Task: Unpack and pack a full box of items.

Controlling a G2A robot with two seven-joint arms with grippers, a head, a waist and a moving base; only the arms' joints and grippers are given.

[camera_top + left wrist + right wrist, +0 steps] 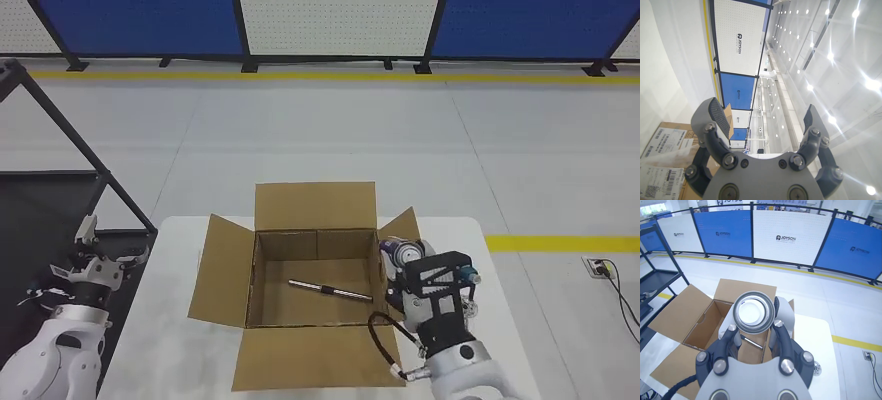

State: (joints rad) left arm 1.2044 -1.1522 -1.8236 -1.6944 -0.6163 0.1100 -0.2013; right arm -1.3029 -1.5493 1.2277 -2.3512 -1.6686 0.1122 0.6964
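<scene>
An open cardboard box (268,290) sits in the middle of the white table (170,330), flaps spread. A thin metal rod (330,290) lies on its floor. My right gripper (408,262) hangs over the box's right wall, shut on a metal can (754,314) whose round end faces the wrist camera; the box (696,323) and the rod (751,341) lie beneath it. My left gripper (100,262) stands off the table's left edge, pointing upward. Its fingers (719,117) are spread wide with nothing between them.
A black metal rack (60,190) stands left of the table, close to the left arm. A small clear round object (816,368) lies on the table right of the box. A labelled carton (666,144) shows beside the left gripper.
</scene>
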